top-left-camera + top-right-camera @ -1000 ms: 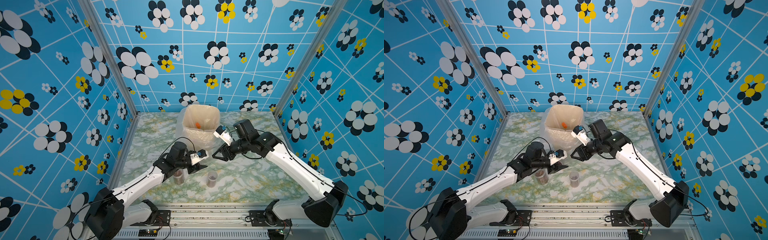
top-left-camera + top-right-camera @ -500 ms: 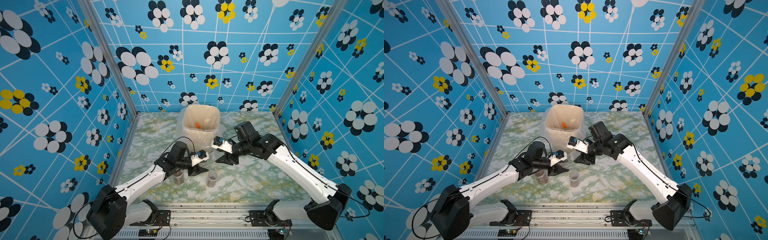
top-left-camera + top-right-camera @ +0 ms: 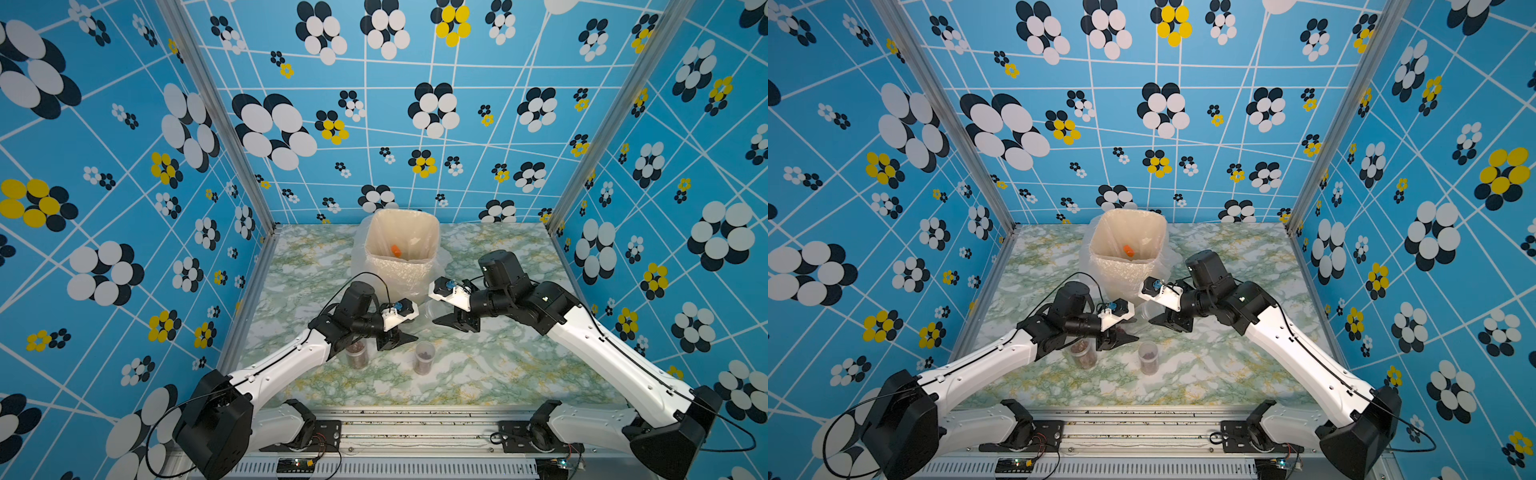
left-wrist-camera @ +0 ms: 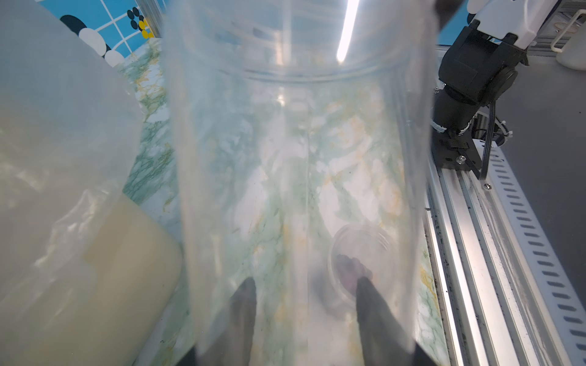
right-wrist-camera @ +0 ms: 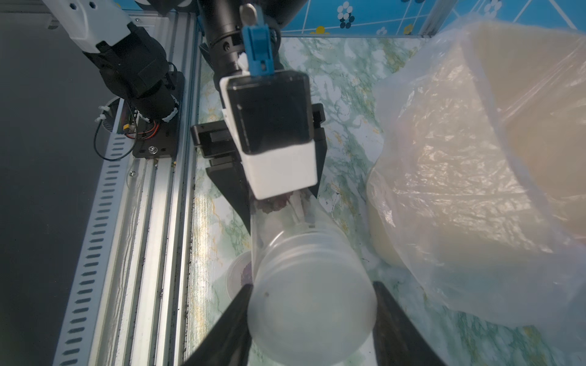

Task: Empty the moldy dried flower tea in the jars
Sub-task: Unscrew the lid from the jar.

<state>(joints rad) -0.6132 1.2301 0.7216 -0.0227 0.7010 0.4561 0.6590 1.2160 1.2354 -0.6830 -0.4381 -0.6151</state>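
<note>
Over marbled tabletop [image 3: 498, 374], left hand [image 3: 409, 337] clamps the base of a sideways jar [image 5: 301, 234], right hand [image 3: 442, 319] grips its lid [image 5: 312, 313].

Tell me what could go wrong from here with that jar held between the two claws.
1. The jar lies sideways over the table, beside the bin, not above it; once the lid comes off, tea could spill onto the marble.
2. The left claw grips only the jar's base end, so twisting at the right claw might slip it.
3. Two standing jars sit below the left arm; a low swing could topple them.
</note>
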